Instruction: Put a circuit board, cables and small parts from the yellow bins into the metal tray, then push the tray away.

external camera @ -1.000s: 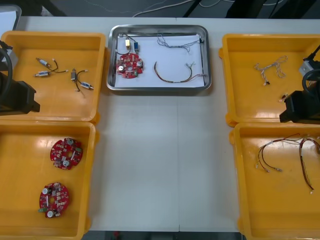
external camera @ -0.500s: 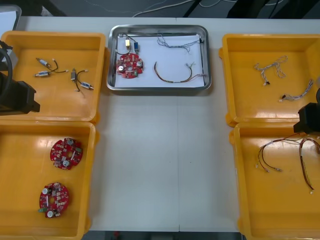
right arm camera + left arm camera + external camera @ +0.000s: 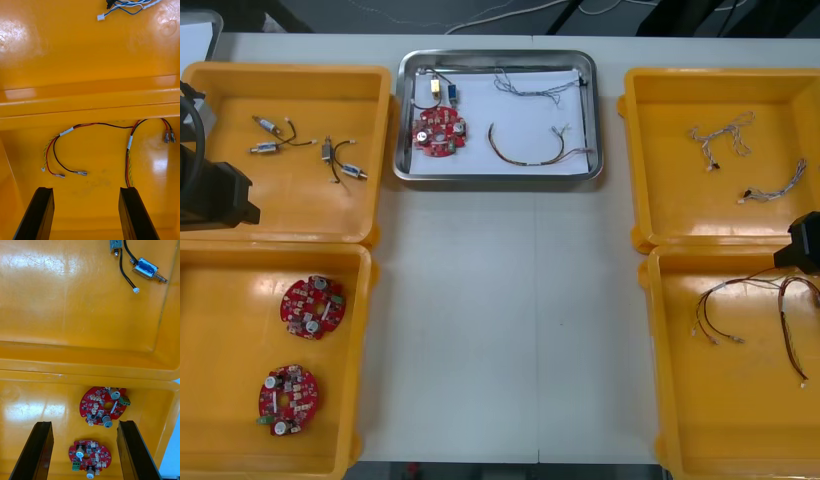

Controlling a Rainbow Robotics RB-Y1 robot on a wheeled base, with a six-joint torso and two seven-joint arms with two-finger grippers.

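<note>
Cables (image 3: 66, 131) beyond parted jaws of right gripper (image 3: 85, 213), untouched

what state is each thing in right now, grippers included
metal tray: loaded, at the far side of the table
circuit board: lying flat in the tray
left gripper: open, empty, over spare circuit boards
right gripper: open, empty, over red and yellow cables

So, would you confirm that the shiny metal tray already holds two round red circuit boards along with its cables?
Not quite: the shiny metal tray holds one round red circuit board, along with its cables, as the front view shows.
</note>
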